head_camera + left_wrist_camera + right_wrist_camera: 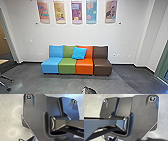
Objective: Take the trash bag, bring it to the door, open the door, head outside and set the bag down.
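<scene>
Facing four seats [67, 66] with a blue cushion [79, 53], I can't tell whether my left gripper [30, 138] or right gripper [115, 139] stands apart or together, nor whether the dark, pale-marked shape [89, 90] low in my head view is the bag.

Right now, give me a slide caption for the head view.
Blue pillow on a row of seats below five wall panels.

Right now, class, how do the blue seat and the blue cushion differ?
The blue seat is larger than the blue cushion.
The blue seat stands on the floor; the blue cushion leans across the green seat and the orange seat.
The blue seat sits squarely in its row; the blue cushion lies askew.
Both are blue.
</scene>
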### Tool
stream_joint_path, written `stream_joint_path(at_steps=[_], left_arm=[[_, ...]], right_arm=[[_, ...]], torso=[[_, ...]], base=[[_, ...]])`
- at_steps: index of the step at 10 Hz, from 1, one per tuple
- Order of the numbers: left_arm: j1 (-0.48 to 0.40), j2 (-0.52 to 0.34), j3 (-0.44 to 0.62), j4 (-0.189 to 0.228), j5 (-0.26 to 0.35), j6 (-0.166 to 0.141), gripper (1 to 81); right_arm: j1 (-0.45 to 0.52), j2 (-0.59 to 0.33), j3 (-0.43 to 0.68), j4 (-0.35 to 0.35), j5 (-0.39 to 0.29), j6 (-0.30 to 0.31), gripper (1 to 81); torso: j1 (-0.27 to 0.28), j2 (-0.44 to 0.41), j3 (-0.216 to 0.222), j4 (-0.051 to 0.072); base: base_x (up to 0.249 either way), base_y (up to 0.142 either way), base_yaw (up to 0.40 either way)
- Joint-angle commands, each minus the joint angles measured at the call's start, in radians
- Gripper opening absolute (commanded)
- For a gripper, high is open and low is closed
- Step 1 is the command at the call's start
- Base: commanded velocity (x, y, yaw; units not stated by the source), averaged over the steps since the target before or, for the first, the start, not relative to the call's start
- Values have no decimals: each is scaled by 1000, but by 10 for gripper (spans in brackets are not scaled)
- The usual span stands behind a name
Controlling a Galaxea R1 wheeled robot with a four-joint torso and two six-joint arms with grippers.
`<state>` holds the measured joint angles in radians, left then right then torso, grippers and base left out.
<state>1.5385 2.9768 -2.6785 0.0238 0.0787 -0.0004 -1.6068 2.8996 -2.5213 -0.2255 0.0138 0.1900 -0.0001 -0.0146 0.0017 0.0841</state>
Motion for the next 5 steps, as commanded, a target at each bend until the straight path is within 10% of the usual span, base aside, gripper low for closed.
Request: stream_joint_path(at_steps=[1,5], left_arm=[[-45,-8,2,-1,61,2,811],[-45,-11,0,-2,61,2,811]], right_arm=[[44,-15,6,41,-46,2,811],[44,-18,6,35,-49,-1,811]], torso=[[0,0,0,0],[0,0,0,0]], base=[[134,0,0],[134,0,0]])
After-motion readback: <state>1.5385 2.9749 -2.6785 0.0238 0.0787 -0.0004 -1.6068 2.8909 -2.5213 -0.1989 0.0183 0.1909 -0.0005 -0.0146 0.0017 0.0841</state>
